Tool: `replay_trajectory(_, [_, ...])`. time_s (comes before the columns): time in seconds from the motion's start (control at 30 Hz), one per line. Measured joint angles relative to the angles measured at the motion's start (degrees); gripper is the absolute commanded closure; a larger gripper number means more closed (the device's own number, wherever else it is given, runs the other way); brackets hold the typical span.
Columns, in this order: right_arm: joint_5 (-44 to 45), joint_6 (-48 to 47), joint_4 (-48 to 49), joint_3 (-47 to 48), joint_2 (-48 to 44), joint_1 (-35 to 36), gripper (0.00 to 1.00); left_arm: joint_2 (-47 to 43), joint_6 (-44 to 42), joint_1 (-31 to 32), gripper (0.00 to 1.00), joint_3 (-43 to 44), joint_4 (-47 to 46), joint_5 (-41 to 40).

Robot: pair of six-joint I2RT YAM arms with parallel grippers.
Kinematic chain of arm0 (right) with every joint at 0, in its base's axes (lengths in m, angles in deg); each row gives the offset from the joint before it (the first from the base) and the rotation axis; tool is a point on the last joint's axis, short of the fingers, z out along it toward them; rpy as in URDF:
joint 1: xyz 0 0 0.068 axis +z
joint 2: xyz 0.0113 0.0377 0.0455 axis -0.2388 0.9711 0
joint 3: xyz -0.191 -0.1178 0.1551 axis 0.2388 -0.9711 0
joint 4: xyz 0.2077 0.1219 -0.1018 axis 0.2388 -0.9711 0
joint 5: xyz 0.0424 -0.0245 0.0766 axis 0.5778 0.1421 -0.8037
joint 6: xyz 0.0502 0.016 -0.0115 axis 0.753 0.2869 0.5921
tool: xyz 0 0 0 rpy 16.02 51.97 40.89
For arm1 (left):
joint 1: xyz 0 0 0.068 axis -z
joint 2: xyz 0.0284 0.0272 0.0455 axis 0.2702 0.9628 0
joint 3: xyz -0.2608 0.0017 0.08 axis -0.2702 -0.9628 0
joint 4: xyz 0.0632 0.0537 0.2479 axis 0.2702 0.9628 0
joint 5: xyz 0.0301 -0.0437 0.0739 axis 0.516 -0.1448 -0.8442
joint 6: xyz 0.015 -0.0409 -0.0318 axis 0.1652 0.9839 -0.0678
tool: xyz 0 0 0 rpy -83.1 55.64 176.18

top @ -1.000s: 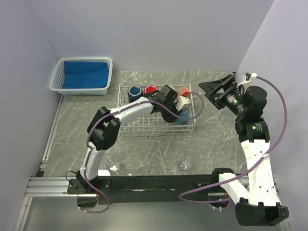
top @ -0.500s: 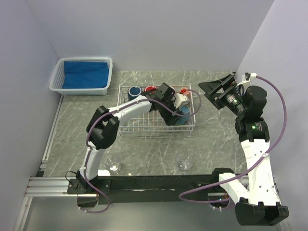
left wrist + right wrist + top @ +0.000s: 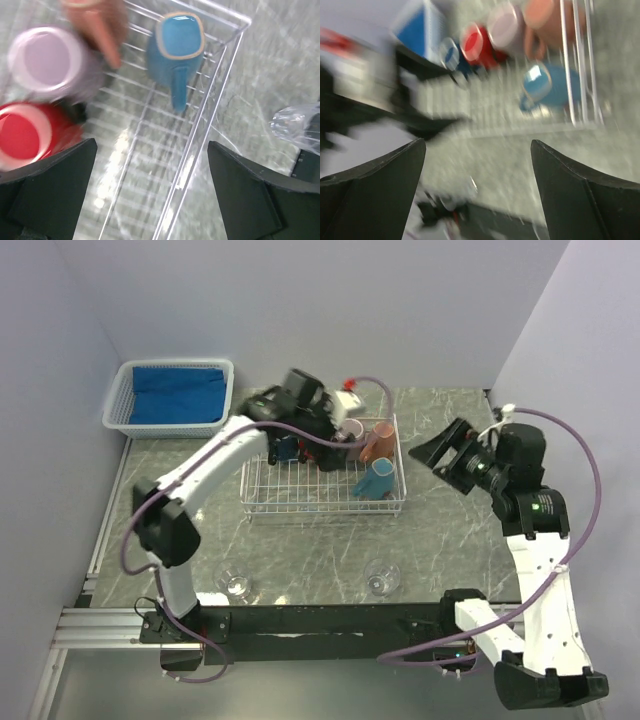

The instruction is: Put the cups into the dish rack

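While the left gripper (image 3: 152, 145) hangs over the dish rack (image 3: 300, 512) with its jaws spread wide and nothing between them, five mugs sit inside the white wire grid. In the overhead view the rack lies past the table's (image 3: 450, 540) middle, toward 12 o'clock. The light blue mug (image 3: 177, 47) stands at the rack's 4 o'clock corner, and the salmon-orange mug (image 3: 378, 443) stands at 2 o'clock. The mauve mug (image 3: 45, 67) and red mug (image 3: 22, 135) stand upright side by side along the 12 o'clock edge. A navy mug (image 3: 284, 450) shows at 10 o'clock, partly hidden by the arm. The right gripper (image 3: 445, 455) hovers at 3 o'clock of the rack, well apart from it, its jaws equally wide and empty. Two clear glass cups stand on the table outside the rack, one (image 3: 236, 585) at 7 o'clock and one (image 3: 381, 578) at 5 o'clock. A white basket (image 3: 118, 410) holding a blue cloth (image 3: 178, 392) sits at 10 o'clock.
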Motion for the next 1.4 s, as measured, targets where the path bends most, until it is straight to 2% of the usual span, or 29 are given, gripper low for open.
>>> replay_trajectory(0.03, [0.52, -1.22, -2.14, 0.02, 0.04, 0.92, 0.07, -1.95, 0.24, -1.51, 0.01, 0.07, 0.76, 1.27])
replay_trajectory(0.17, [6.23, -3.82, -10.93, -1.27, 0.26, 12.04, 0.07, -8.41, 1.60, -10.43, 0.01, 1.44, 3.39, 5.03])
replay_trajectory(0.3, [12.41, -2.91, -17.51, -4.04, 2.05, 27.10, 0.09, -13.81, 2.75, -20.20, 0.01, 1.81, 5.14, 6.47])
replay_trajectory(0.47, [17.94, -0.35, -22.86, -6.34, 7.21, 39.34, 0.10, -20.44, 4.13, -24.74, 0.01, -2.47, 5.55, 7.82])
replay_trajectory(0.7, [19.10, 1.18, -24.35, -8.66, 9.11, 45.59, 0.14, -24.39, 6.08, -24.90, 0.01, -10.80, 4.76, 9.31])
replay_trajectory(1.0, [19.43, 1.01, -24.52, -7.48, 13.90, 51.34, 0.21, -23.91, 8.07, -25.05, 0.00, -13.42, 1.09, 9.79])
replay_trajectory(1.23, [21.62, 0.98, -22.82, -7.39, 22.62, 58.16, 0.24, -23.91, 8.76, -25.51, 0.01, -15.63, -1.03, 9.70])
replay_trajectory(1.4, [23.50, 0.98, -19.80, -8.55, 26.23, 60.35, 0.26, -23.91, 9.27, -26.34, 0.00, -15.63, -1.90, 9.73])
